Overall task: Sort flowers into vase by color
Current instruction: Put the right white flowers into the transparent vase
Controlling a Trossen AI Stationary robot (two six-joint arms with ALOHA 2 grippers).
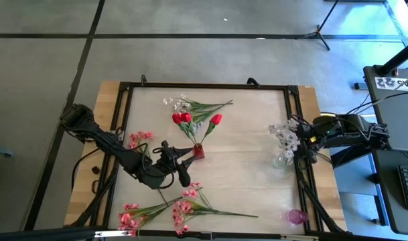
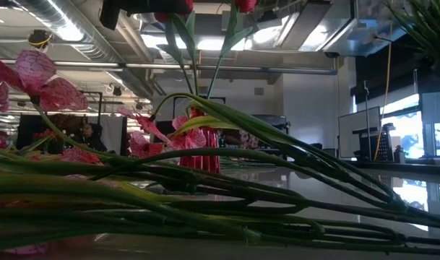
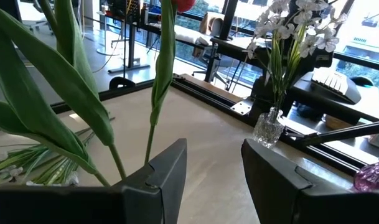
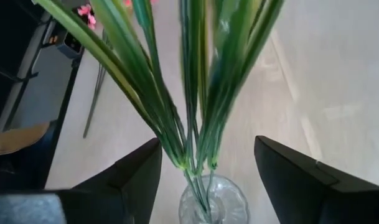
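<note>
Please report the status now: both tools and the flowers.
Left tool open beside red vase. Right tool open around clear vase of white sprigs. Pink sprays lie unsorted.

Pale table, red vase, clear vase, pink vase, loose pink sprays, white sprig

Green stems in clear vase — tool open.
</note>
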